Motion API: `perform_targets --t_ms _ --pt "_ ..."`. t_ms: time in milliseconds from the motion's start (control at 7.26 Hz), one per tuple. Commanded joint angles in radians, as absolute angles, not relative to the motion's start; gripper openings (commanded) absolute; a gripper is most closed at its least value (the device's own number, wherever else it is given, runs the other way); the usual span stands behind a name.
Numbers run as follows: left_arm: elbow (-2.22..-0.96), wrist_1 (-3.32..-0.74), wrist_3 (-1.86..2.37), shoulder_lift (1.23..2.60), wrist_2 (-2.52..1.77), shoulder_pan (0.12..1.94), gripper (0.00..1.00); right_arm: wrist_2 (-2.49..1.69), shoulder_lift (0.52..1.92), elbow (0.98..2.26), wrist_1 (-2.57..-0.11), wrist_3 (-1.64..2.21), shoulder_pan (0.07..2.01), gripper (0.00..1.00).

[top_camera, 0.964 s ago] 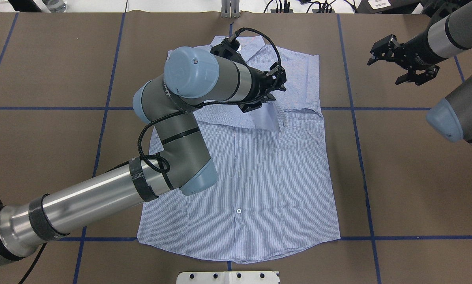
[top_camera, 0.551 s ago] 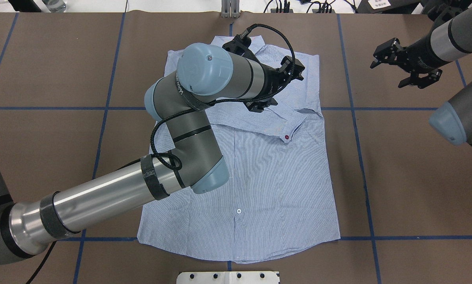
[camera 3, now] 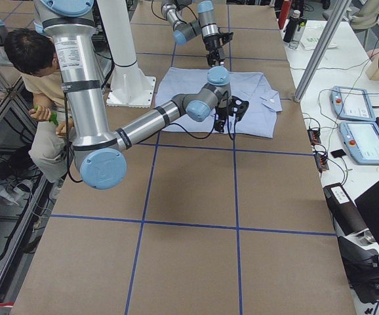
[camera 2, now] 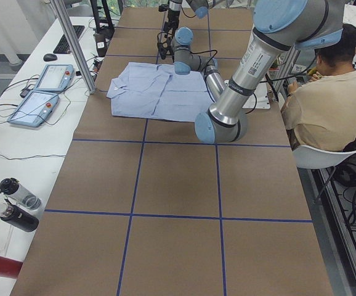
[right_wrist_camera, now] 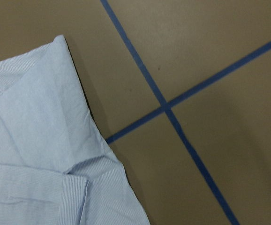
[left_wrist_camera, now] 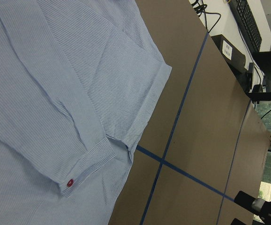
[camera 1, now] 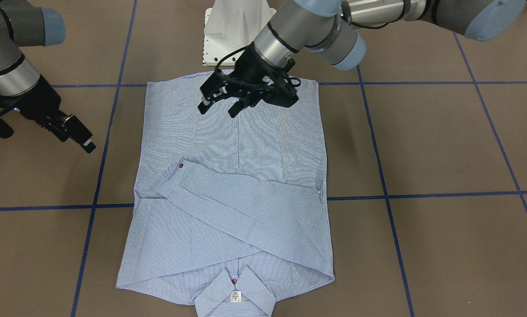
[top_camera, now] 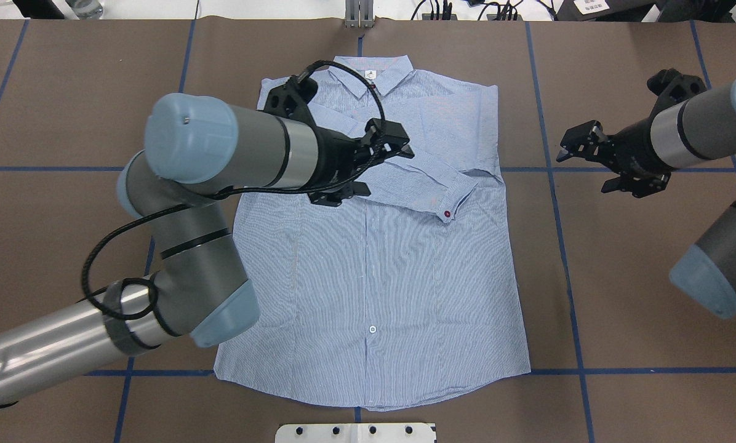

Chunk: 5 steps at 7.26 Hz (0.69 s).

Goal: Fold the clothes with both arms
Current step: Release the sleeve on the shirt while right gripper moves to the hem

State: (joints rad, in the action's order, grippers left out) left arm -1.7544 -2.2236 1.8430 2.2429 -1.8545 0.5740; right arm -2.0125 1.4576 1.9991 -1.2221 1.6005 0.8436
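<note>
The brown paper-covered table, crossed by a grid of blue tape lines, carries the striped shirt at its middle, spread flat with the hem toward the robot and the collar at the far edge. The left arm reaches in over the shirt's upper half, and the right arm comes in from the other side and stops over bare table. The left gripper hangs above the chest area just beside the folded sleeve, its two fingers spread wide, and holds nothing. The right gripper hovers near the shirt's right edge but clear of the cloth, jaws likewise parted and empty; its wrist camera looks down on the shirt's folded corner and a crossing of tape. One sleeve lies folded slantwise across the front, below the collar, and ends in a cuff that rests on the shirt body. A dark red button shows on that cuff, a small white button sits lower on the shirt's middle line, and the white neck label lies inside the collar.
</note>
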Motion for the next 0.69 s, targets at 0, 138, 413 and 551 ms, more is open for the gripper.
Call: perform_targets --t_ms 0,138,413,551 --pt "-1.963 -2.009 1.732 2.139 -1.852 0.591 0.95 -1.763 1.568 2.15 -1.224 1.826 0.563 0.97" --pt "-2.006 -1.997 1.717 2.11 -1.847 0.595 0.95 -1.608 1.606 2.181 -1.224 1.98 0.396 0.92" --pt "-2.022 -1.993 1.717 2.106 -1.841 0.62 0.95 -1.49 1.64 2.181 -1.227 2.144 0.243 0.83" --pt "-2.022 -1.991 1.717 2.105 -1.797 0.609 0.95 -1.479 1.663 2.181 -1.224 2.192 0.207 0.78"
